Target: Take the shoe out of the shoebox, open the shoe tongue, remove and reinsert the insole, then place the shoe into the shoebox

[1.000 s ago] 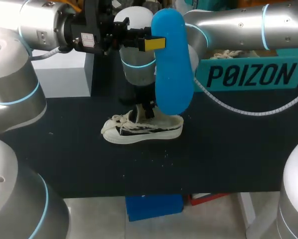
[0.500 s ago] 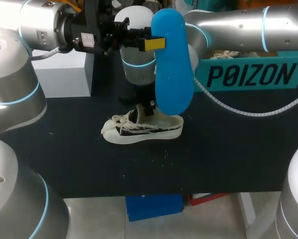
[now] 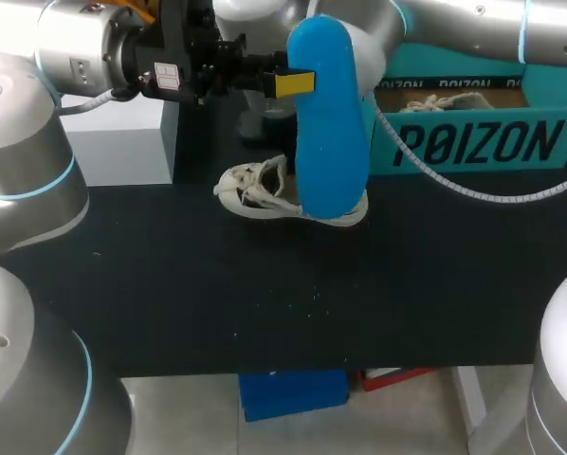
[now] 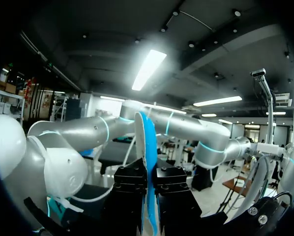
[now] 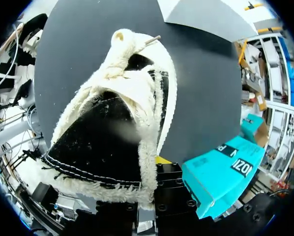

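My left gripper [image 3: 285, 83] is high over the table, shut on a blue insole [image 3: 331, 133] that hangs upright from it. In the left wrist view the insole [image 4: 147, 147] stands edge-on between the fingers of the left gripper [image 4: 148, 179]. The cream and black shoe [image 3: 255, 185] is tipped up behind the insole, toe to the left and opening towards the camera. My right gripper [image 5: 151, 169] is shut on the fleecy edge of the shoe's tongue; in the head view the insole hides this gripper.
The teal shoebox [image 3: 473, 142] stands open at the back right with another cream shoe [image 3: 445, 100] inside, and shows beside my right gripper [image 5: 220, 169]. A white box [image 3: 122, 142] sits at the back left. The dark table [image 3: 217, 303] stretches bare towards its front edge.
My right gripper has shut on the shoe's tongue and raised it; the shoe went from flat on its sole to tipped up, shifted right and back. The left arm and insole stayed still.
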Controlling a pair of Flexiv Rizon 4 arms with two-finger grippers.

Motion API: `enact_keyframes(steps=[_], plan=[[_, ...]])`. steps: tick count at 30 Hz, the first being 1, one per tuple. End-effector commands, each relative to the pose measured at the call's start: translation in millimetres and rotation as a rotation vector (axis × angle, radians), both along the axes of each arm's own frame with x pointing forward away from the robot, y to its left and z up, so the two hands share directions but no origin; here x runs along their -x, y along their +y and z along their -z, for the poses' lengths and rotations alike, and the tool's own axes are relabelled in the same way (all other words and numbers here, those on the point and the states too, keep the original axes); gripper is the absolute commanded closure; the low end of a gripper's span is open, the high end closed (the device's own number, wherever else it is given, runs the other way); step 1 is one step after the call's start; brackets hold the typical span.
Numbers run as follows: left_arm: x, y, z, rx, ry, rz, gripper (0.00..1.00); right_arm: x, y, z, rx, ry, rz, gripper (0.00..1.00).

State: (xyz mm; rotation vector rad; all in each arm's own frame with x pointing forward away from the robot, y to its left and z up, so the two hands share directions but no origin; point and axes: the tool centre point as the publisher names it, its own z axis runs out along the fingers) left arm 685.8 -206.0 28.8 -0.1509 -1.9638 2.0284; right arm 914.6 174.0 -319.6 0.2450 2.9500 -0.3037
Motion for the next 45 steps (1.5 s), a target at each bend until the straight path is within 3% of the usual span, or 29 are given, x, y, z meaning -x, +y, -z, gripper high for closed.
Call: enact_keyframes(steps=[1,6,21,36,45], plan=[[0.2,-1,1,0.001,-0.001,-0.002,1.0,5.1,-13,-31,0.113,-0.07,0.709,1.0],[0.2,-1,1,0.001,-0.001,-0.002,1.0,4.1,-27,-28,0.124,-0.055,1.233,1.0],[0.2,-1,1,0.001,-0.001,-0.002,1.0,10.8,-17,-11,0.099,0.006,1.722,1.0],[0.2,-1,1,0.001,-0.001,-0.002,1.0,16.6,-20,2,0.099,0.012,1.773,1.0],[0.2,-1,1,0.001,-0.001,-0.002,1.0,20.6,-3,32,0.079,-0.007,1.707,1.0]])
